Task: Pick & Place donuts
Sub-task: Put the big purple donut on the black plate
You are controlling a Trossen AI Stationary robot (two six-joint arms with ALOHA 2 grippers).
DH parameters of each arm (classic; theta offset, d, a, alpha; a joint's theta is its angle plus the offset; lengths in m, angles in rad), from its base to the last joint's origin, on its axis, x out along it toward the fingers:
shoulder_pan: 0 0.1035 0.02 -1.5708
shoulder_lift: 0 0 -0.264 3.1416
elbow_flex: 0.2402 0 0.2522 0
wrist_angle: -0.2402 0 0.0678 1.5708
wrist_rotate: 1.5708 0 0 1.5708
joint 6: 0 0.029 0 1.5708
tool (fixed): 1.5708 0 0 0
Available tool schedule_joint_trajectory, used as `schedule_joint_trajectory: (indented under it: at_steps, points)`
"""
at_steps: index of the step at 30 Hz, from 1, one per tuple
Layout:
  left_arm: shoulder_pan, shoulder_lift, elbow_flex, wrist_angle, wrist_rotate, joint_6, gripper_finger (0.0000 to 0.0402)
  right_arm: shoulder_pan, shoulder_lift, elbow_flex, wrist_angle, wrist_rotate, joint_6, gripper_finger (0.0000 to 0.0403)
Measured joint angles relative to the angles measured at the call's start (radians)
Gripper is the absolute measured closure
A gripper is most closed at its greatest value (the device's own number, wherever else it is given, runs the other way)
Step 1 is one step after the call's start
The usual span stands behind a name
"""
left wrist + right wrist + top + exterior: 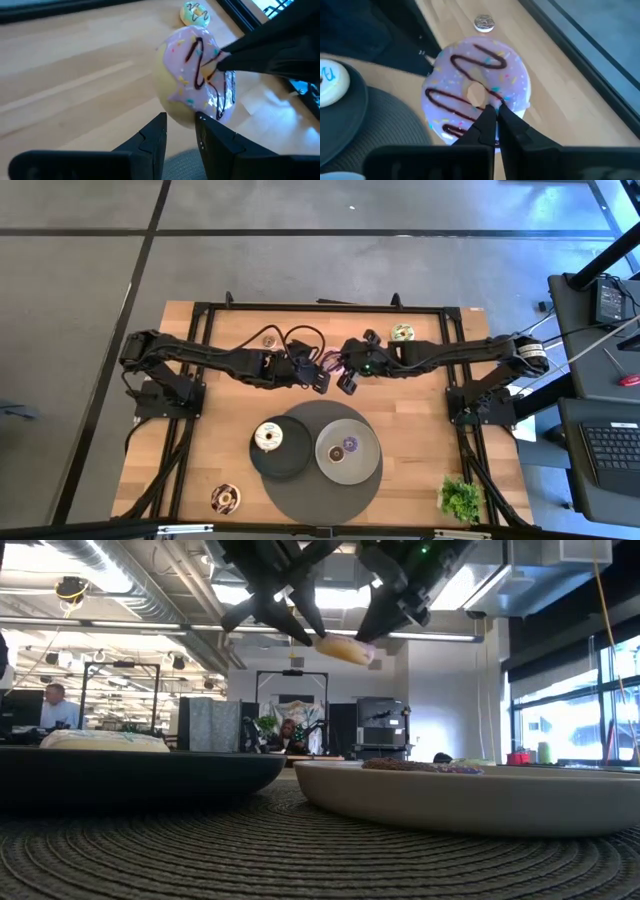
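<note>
A pink-iced donut with brown drizzle hangs in the air over the table's middle, between both arms. In the low view the donut is high above the plates. My right gripper is shut on it. My left gripper is open by a narrow gap, its fingertips just by the donut's pale lower rim. A white donut lies on the dark plate. A small purple one lies on the grey plate. My right gripper holds the pink donut by its ring, at the stretch beside the hole nearest the fingers; the fingers cover the exact contact. The fingers slant down from the table's right. The donut is lifted clear and tilted. Whether my left gripper touches the donut, I cannot tell.
Both plates sit on a round dark woven mat at the near middle. Loose donuts lie on the wood: a green one and a small one at the far side, a chocolate one near left. A small plant stands near right.
</note>
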Motion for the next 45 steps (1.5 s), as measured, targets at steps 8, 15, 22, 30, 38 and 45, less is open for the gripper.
schedule_joint_trajectory:
  at_steps: [8,15,22,30,38,45]
  points:
    - [0.007,0.000,0.000,0.016,0.008,-0.016,0.0270,-0.001,0.000,0.000,-0.027,-0.027,0.003,0.0391]
    - [0.007,0.000,0.000,0.048,0.010,-0.007,0.0199,-0.001,0.000,0.000,-0.040,-0.028,0.004,0.0391]
    - [-0.003,0.000,0.001,0.052,0.018,-0.006,0.0186,-0.002,-0.001,0.000,-0.079,-0.008,0.004,0.0391]
    - [-0.007,0.000,0.001,0.051,0.017,-0.006,0.0189,-0.003,-0.001,0.000,-0.075,0.005,0.006,0.0391]
    - [0.008,0.000,0.001,0.048,0.016,-0.040,0.0189,-0.001,-0.001,0.000,0.001,-0.057,0.007,0.0391]
    - [0.009,0.000,0.002,0.044,-0.017,-0.040,0.0194,-0.001,-0.001,0.000,0.003,-0.058,0.006,0.0391]
